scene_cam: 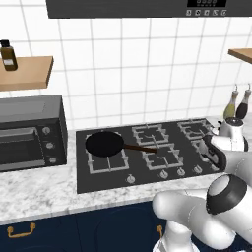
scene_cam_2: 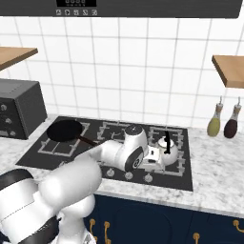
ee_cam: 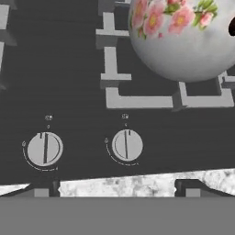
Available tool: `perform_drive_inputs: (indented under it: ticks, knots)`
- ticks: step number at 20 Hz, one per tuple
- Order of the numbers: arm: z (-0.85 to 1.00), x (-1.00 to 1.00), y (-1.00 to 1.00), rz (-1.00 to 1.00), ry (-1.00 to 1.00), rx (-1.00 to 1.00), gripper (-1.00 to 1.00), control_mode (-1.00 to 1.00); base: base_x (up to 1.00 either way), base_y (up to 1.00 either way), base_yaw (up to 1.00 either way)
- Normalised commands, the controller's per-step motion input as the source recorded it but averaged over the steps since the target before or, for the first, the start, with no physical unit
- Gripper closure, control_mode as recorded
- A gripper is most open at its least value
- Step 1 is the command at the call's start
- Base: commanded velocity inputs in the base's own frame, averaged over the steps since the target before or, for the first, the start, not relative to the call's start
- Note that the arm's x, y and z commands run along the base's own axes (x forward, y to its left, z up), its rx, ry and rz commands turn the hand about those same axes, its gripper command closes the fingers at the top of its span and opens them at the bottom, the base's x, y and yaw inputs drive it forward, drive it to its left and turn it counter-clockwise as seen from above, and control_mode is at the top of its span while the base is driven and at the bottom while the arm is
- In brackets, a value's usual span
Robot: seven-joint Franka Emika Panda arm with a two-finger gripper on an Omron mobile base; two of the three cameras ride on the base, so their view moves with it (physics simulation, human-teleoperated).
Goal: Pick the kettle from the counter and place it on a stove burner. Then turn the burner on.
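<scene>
On the marble counter (scene_cam_2: 214,157) we see the black stove (scene_cam_2: 71,157), with a dark toaster oven (scene_cam: 29,133) to its left. A black pan (scene_cam: 104,143) rests on the back left burner. The kettle (scene_cam_2: 167,148) stands on the front right burner grate (ee_cam: 137,98), its flowered belly close above two knobs (ee_cam: 127,145). Our gripper (ee_cam: 117,190) hangs over the stove's front edge, its tips spread wide apart and gripping nothing. Two bottles (scene_cam_2: 222,121) stand against the wall tiles.
</scene>
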Motion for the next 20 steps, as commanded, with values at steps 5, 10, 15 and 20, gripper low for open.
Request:
perform_drive_inputs:
  ticks: [5,10,15,20]
  knots:
    - [-0.15,0.17,-0.10,-0.04,0.04,0.00,-1.00,-1.00,0.00,0.00,0.00]
    - [-0.43,0.09,-0.19,-0.02,0.03,0.00,-1.00,-1.00,0.00,0.00,0.00]
    - [-0.31,0.10,-0.13,0.00,0.01,0.00,-1.00,-1.00,0.00,0.00,0.00]
    - [-0.13,0.14,0.00,0.00,0.00,0.00,1.00,-1.00,0.00,0.00,0.00]
